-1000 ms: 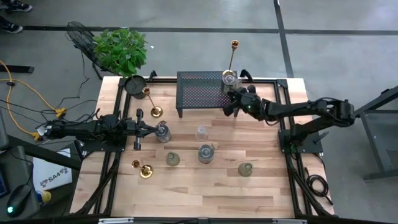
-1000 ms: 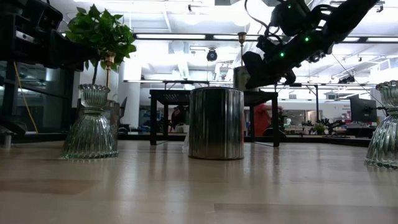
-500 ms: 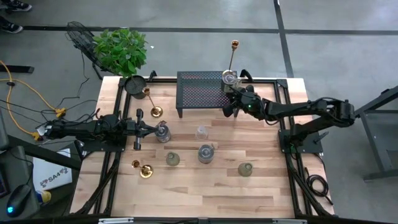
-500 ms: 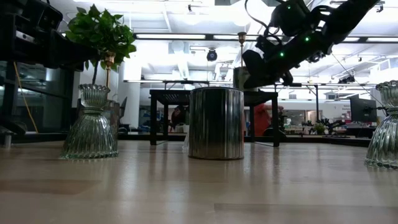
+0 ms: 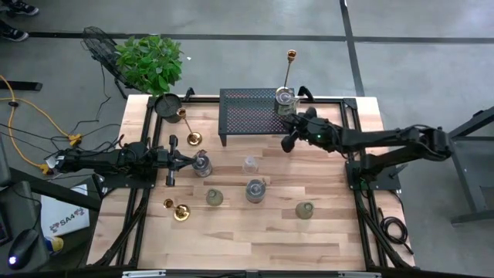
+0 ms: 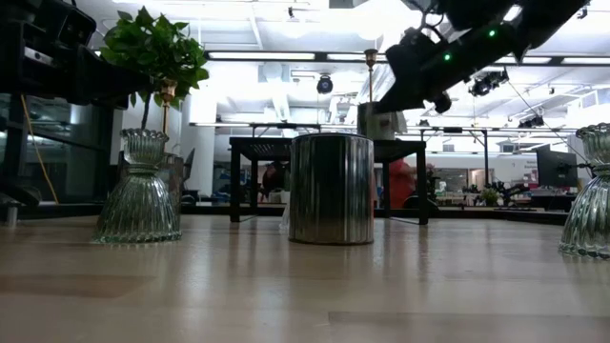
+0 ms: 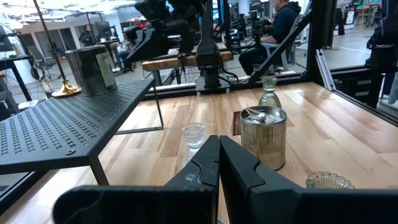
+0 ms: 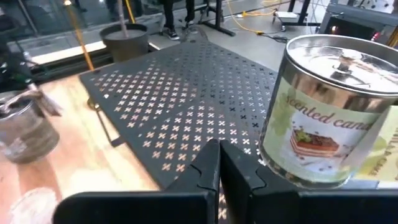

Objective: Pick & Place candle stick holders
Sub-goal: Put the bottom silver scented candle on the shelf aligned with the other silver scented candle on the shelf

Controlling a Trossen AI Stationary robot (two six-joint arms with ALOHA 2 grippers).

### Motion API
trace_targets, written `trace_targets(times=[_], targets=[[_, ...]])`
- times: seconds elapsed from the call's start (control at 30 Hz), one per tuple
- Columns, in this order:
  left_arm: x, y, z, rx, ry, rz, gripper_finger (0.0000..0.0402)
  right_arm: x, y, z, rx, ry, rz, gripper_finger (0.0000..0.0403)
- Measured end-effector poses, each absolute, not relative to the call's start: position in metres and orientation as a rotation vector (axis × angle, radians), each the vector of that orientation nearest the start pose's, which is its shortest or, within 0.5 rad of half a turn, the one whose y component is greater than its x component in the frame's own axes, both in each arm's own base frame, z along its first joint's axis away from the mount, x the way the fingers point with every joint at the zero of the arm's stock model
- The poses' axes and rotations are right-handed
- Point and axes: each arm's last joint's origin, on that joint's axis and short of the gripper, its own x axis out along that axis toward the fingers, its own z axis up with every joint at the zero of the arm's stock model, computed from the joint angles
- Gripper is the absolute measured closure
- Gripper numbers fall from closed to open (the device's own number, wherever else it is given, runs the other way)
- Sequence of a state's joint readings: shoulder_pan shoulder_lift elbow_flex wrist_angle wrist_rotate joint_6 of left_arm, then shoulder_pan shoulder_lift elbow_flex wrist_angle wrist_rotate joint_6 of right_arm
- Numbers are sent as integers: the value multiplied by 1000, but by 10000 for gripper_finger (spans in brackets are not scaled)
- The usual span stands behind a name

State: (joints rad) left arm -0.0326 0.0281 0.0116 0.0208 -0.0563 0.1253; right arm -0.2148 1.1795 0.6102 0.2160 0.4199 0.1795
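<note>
Right gripper (image 5: 288, 141) at the near edge of the black mesh rack (image 5: 247, 112), toward the rack's right end, fingers pressed together with nothing between them in the right wrist view, just clear of the silvery tin candle (image 8: 329, 121) standing on the rack's right end. Judged step: retreat after placement; best done by lifting straight back and up, clear of the tin and of the tall brass candlestick (image 5: 289, 69) beside it at the rack's far right corner, since a sideways brush could topple that slim stem. Left gripper (image 5: 187, 160) near the table's left edge, midway along it, fingers closed and empty in the left wrist view, lying just beside a squat silvery cup (image 5: 202, 164). Remaining holders on the bare wood: brass candlestick (image 5: 189, 127) near the far left corner; another brass candlestick (image 5: 176, 208) lying toward the near left; clear glass cup (image 5: 249, 164) at centre; lidded silvery tin (image 5: 256, 189) just nearer; greenish glass cup (image 5: 214, 198) to its left; greenish glass cup (image 5: 304, 209) toward the near right. Containers: tins lidded, contents not visible; glass cups apparently empty; round black pot (image 5: 167, 105) at the far left corner, contents not discernible.
</note>
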Motion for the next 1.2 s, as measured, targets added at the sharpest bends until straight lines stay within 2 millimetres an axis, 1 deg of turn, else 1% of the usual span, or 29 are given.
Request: trace_targets(times=[0.2, 0.4, 0.47, 0.67, 0.77, 0.97, 1.2], targets=[[99, -2, 167, 125, -3, 24, 402, 225, -54, 242, 143, 323, -652, 400], [99, -2, 167, 125, -3, 24, 402, 212, -42, 247, 109, 373, -601, 400], [99, -2, 167, 125, -3, 24, 402, 207, -39, 247, 109, 366, -566, 400], [99, -2, 167, 125, -3, 24, 402, 188, -32, 233, 131, 311, -424, 400], [99, -2, 167, 125, -3, 24, 402, 179, -29, 231, 138, 272, -373, 400], [99, -2, 167, 125, -3, 24, 402, 168, -25, 234, 154, 231, -275, 400], [99, -2, 167, 129, -3, 25, 402, 158, -23, 219, 205, 244, -243, 400]])
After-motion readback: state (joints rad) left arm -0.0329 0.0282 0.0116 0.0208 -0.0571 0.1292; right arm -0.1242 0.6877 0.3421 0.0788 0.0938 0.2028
